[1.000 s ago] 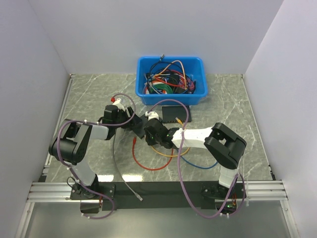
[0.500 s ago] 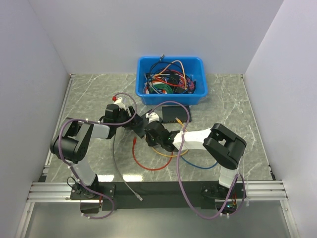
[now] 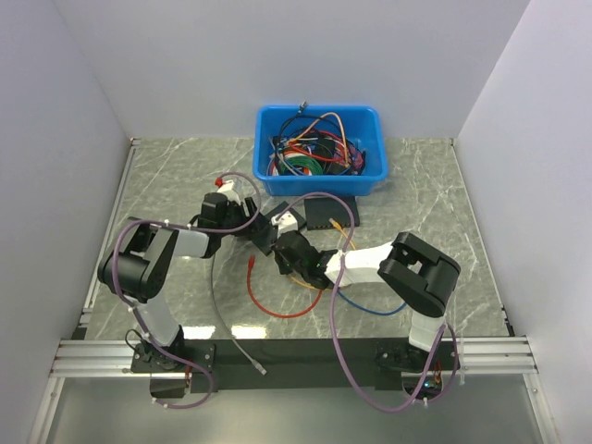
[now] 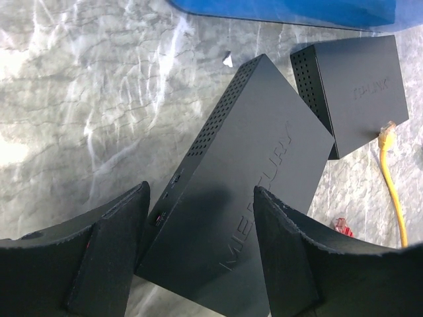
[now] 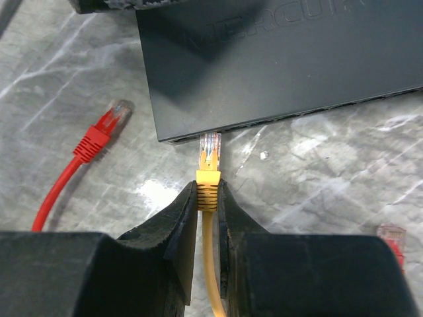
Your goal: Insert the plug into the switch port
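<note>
Left hand (image 4: 201, 198): fingers straddle the black switch (image 4: 258, 172); whether they clamp it, I cannot tell.
Switch port (image 5: 218, 130): on the switch's lower edge, mid-frame, opening barely visible.
Plug (image 5: 210, 146): yellow-booted, long axis up-frame, tip just below that edge.
Right hand (image 5: 208, 195): pinching the plug's boot; nearer arm.

A blue plastic bin (image 3: 319, 151) of tangled cables stands at the far edge of the grey marbled tabletop (image 3: 166, 176). A red cable (image 3: 273, 301) loops nearer.
</note>
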`<control>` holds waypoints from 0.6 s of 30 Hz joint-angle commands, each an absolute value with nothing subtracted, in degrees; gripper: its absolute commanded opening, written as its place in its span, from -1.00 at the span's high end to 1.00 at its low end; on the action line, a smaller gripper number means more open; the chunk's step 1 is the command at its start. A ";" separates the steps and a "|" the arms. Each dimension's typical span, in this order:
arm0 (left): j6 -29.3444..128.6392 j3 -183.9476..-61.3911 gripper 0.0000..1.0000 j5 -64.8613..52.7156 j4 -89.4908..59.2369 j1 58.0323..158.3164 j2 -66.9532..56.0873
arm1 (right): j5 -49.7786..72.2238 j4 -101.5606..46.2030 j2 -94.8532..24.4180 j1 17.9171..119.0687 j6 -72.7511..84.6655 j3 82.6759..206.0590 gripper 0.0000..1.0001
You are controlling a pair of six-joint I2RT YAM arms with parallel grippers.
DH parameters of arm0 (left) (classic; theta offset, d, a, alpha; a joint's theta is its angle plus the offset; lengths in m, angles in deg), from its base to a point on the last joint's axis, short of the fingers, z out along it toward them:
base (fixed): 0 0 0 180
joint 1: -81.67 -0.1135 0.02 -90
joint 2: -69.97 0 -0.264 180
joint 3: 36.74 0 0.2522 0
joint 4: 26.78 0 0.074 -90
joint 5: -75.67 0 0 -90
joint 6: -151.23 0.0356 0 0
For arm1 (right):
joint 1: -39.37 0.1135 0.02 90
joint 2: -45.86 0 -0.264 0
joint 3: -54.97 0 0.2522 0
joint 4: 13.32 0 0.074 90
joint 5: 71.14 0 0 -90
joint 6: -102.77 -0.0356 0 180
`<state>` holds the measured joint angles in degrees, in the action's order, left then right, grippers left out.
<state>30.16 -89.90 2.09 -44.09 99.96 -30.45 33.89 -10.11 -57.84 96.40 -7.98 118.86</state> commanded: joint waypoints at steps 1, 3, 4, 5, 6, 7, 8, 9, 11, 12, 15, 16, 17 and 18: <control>30.64 -89.96 -0.40 2.72 -39.21 101.71 -33.12 | 37.76 -3.71 -54.42 97.20 -4.98 120.85 1.00; 30.82 -90.31 -0.40 2.54 -38.95 101.71 -33.39 | 38.20 -3.44 -54.25 97.72 -4.02 120.68 1.00; 30.82 -90.40 -0.40 2.37 -38.69 101.80 -33.56 | 38.20 -3.27 -54.07 98.16 -3.58 120.68 1.00; 30.82 -90.58 -0.39 2.37 -38.60 101.80 -33.65 | 38.72 -3.27 -54.16 98.34 -3.23 120.94 1.00; 30.82 -90.75 -0.39 2.45 -38.51 101.80 -33.82 | 39.07 -3.70 -54.33 98.51 -2.70 121.11 1.00; 30.82 -90.84 -0.39 2.28 -38.42 101.80 -33.83 | 39.43 -3.97 -54.51 98.69 -2.35 121.38 1.00; 30.90 -90.84 -0.39 2.54 -38.51 101.80 -33.91 | 39.95 -4.06 -54.68 98.87 -1.65 121.90 1.00; 30.82 -90.75 -0.38 2.63 -38.51 101.80 -34.00 | 40.31 -3.88 -54.77 98.95 -1.21 121.91 1.00; 30.73 -90.84 -0.37 2.72 -38.34 101.80 -34.00 | 41.18 -3.79 -55.21 99.04 -0.33 122.34 1.00; 30.82 -90.84 -0.37 2.80 -38.34 101.89 -34.00 | 41.80 -3.97 -55.73 99.13 0.55 122.61 1.00; 30.11 -90.58 -0.37 3.15 -38.25 101.89 -34.00 | 44.17 -5.46 -56.96 98.96 1.35 124.36 1.00; 29.59 -90.49 -0.37 3.33 -38.33 101.89 -33.83 | 44.44 -5.55 -57.49 99.04 1.52 124.63 1.00; 29.41 -90.40 -0.37 3.42 -38.51 101.89 -33.91 | 44.70 -5.55 -57.84 99.04 1.61 125.07 1.00; 29.41 -90.23 -0.37 3.59 -38.69 101.89 -34.17 | 44.79 -5.81 -58.02 98.96 1.44 125.25 1.00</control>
